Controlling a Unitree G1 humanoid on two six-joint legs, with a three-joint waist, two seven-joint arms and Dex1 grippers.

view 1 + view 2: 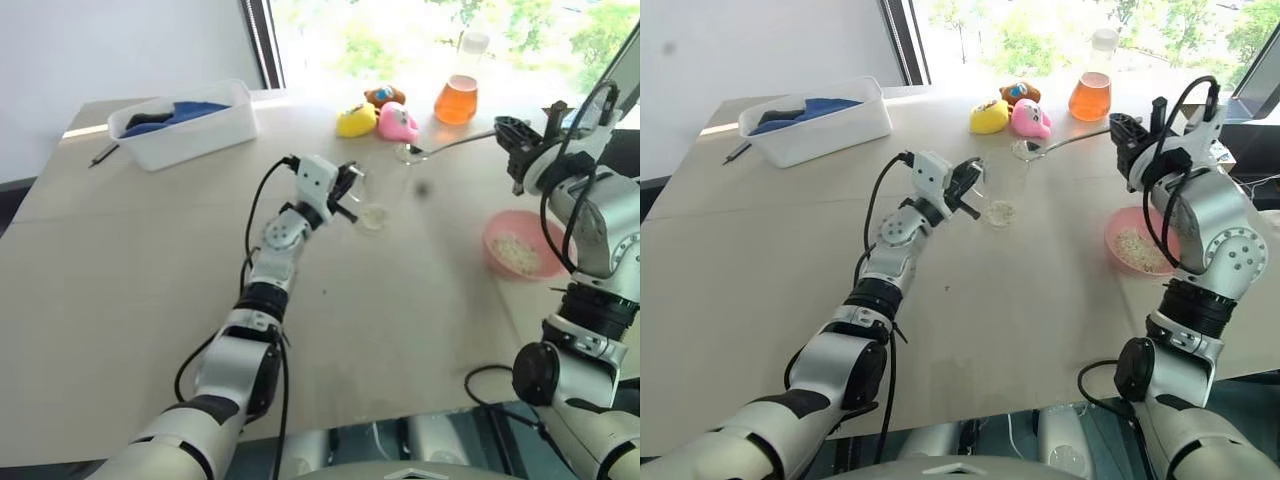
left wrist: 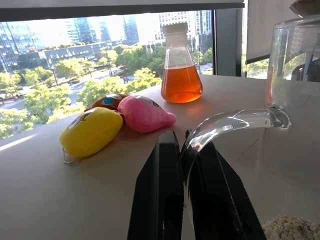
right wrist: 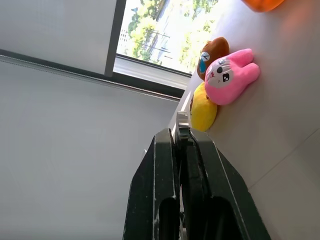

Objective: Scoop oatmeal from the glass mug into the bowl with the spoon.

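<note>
Left gripper (image 1: 350, 192) jaws pinch the glass mug (image 1: 378, 200) handle mid-tabletop; a little oatmeal (image 1: 373, 214) is left inside. Right gripper (image 1: 512, 140) jaws clamp the spoon (image 1: 440, 150), held in the air with its head just over the mug's rim. The bowl already holds flakes, so I'd say partway done.

No text, label, brand, number or sign can be read anywhere.
</note>
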